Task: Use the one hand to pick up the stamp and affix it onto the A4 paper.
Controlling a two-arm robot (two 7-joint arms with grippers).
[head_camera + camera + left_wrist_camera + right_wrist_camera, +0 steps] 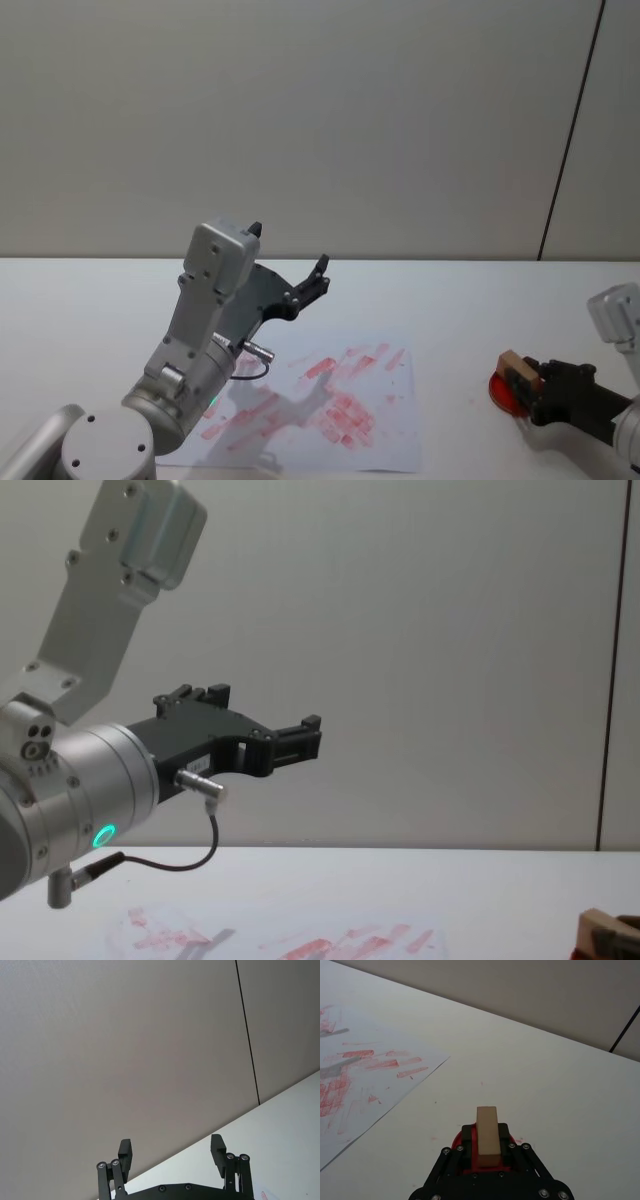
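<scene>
The right hand (487,1152) is down low on the right side of the bench (500,300), and its black fingers are clamped on the stamp (487,1132), the little tan wooden block standing up between the jaws. Under it sits the red ink pad (503,392), a flat round dish; the stamp's lower end is at the pad, though whether it is pressing into the ink or just above it I cannot tell. That pad is the only container of sorts here, and apart from the stamp at it I can see nothing else in it. So by my read the grasp is done and the inking is either under way or just finished; the carry and the press are left. The A4 paper (390,440) lies flat to the left of the pad, near it but apart, already crowded with red stamp marks, with barer white along its right and near edges. The left hand (300,280) is parked high above the paper's far left part, fingers spread wide and holding nothing. What remains, I'd say, is to lift the block off the pad, bring it across to the sheet and press it down.
</scene>
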